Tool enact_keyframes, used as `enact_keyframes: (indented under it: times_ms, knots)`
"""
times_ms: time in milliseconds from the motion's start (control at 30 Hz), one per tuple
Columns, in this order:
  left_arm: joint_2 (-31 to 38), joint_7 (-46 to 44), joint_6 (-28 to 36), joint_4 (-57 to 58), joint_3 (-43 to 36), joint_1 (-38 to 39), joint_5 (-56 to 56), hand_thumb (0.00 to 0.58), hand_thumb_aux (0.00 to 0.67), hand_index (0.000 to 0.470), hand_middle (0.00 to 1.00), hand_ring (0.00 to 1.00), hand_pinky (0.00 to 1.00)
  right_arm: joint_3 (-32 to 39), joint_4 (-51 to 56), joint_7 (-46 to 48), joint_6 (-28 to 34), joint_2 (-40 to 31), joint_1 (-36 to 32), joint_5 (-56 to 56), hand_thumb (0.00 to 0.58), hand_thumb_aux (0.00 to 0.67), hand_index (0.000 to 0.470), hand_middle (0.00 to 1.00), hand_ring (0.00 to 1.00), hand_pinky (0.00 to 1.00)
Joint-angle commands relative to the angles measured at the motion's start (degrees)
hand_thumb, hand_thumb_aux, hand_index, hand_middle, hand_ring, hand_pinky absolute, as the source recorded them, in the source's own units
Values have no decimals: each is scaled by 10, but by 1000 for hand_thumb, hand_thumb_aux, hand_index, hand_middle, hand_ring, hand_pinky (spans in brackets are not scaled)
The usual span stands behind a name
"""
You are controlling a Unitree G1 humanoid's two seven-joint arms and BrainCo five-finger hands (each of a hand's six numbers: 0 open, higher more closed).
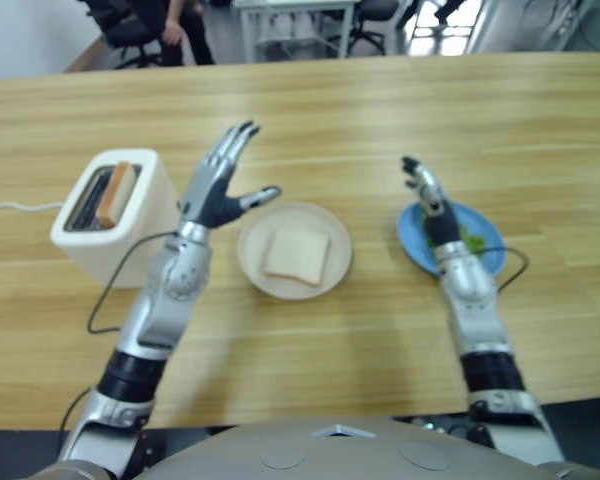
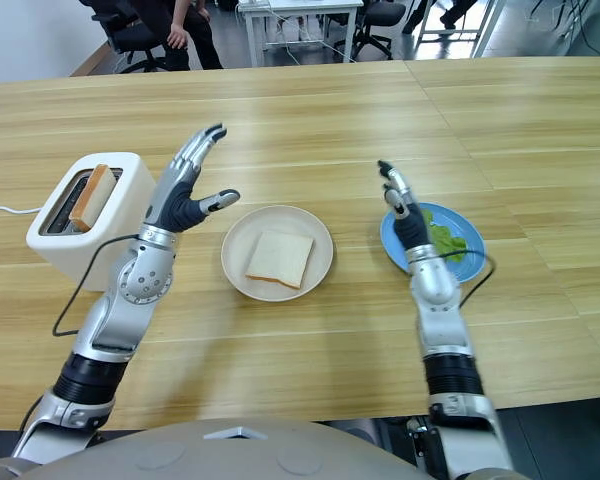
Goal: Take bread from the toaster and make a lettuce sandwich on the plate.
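Standing at left, white toaster; toast slice held upright in slot. Bread slice laid on cream plate, lettuce on blue plate. Left hand spread, right hand straight-fingered, both empty. Toast slice judged light, brittle: best pinched by exposed top edge.

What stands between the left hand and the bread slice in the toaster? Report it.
Nothing visible does. The left hand is open, raised beside the toaster on its right, and the bread slice sticks up from its slot uncovered.

Head-height stereo pair (downward, overlapping table)
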Motion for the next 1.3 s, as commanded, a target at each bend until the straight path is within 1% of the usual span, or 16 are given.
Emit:
enact_keyframes:
  times_ms: [33, 100, 167, 233, 300, 433, 533, 633, 800, 1033, 1067, 1100, 1133, 1167, 1200, 1300]
  knots:
    - [-18, -11, -15, 76, 8, 11, -52, 0, 0, 0, 0, 0, 0, -8, 6, -84, 0, -93, -11, -163, 0, 0, 0, 0, 0, 0]
    - [-37, -19, -27, 120, 13, 16, -91, 0, 0, 0, 0, 0, 0, 32, 48, -158, 36, -181, -25, -317, 0, 0, 0, 0, 0, 0]
    - [-56, -32, -37, 157, 21, 19, -132, 0, 0, 0, 0, 0, 0, 86, 101, -202, 82, -246, -48, -429, 0, 0, 0, 0, 0, 0]
    - [-70, -46, -45, 186, 30, 20, -165, 0, 0, 0, 0, 0, 0, 142, 190, -228, 108, -285, -90, -493, 0, 0, 0, 0, 0, 0]
    - [-78, -55, -50, 203, 40, 20, -190, 0, 0, 0, 0, 0, 0, 195, 281, -249, 118, -298, -135, -535, 0, 0, 0, 0, 0, 0]
    - [-78, -58, -55, 214, 44, 17, -199, 0, 0, 0, 0, 0, 0, 287, 423, -276, 128, -283, -197, -586, 0, 0, 0, 0, 0, 0]
    - [-79, -60, -56, 217, 43, 16, -200, 0, 0, 0, 0, 0, 0, 338, 499, -292, 134, -257, -219, -600, 0, 0, 0, 0, 0, 0]
    - [-83, -62, -56, 221, 41, 17, -200, 0, 0, 0, 0, 0, 0, 375, 555, -303, 135, -230, -233, -600, 0, 0, 0, 0, 0, 0]
    - [-87, -66, -56, 227, 36, 16, -198, 0, 0, 0, 0, 0, 0, 407, 600, -318, 135, -198, -237, -581, 0, 0, 0, 0, 0, 0]
    - [-87, -67, -54, 229, 36, 18, -196, 0, 0, 0, 0, 0, 0, 422, 617, -325, 130, -189, -243, -553, 0, 0, 0, 0, 0, 0]
    - [-88, -66, -54, 229, 35, 18, -196, 0, 0, 0, 0, 0, 0, 423, 618, -325, 129, -189, -244, -549, 343, 242, 166, 0, 0, 0]
    - [-88, -66, -54, 230, 34, 18, -195, 0, 0, 0, 0, 0, 0, 423, 619, -323, 127, -189, -244, -544, 468, 376, 258, 0, 0, 0]
    - [-89, -66, -55, 231, 33, 18, -195, 0, 0, 0, 0, 0, 0, 424, 620, -323, 126, -190, -244, -540, 541, 497, 341, 0, 0, 0]
    - [-90, -66, -55, 231, 31, 19, -194, 0, 0, 0, 0, 0, 0, 424, 620, -323, 124, -191, -244, -535, 541, 497, 341, 0, 0, 0]
    - [-90, -66, -55, 232, 30, 19, -194, 0, 0, 0, 0, 0, 0, 426, 620, -324, 123, -192, -244, -530, 580, 670, 460, 0, 0, 0]
    - [-92, -66, -57, 234, 29, 19, -193, 0, 0, 0, 0, 0, 0, 429, 620, -327, 120, -192, -243, -519, 580, 670, 460, 0, 0, 0]
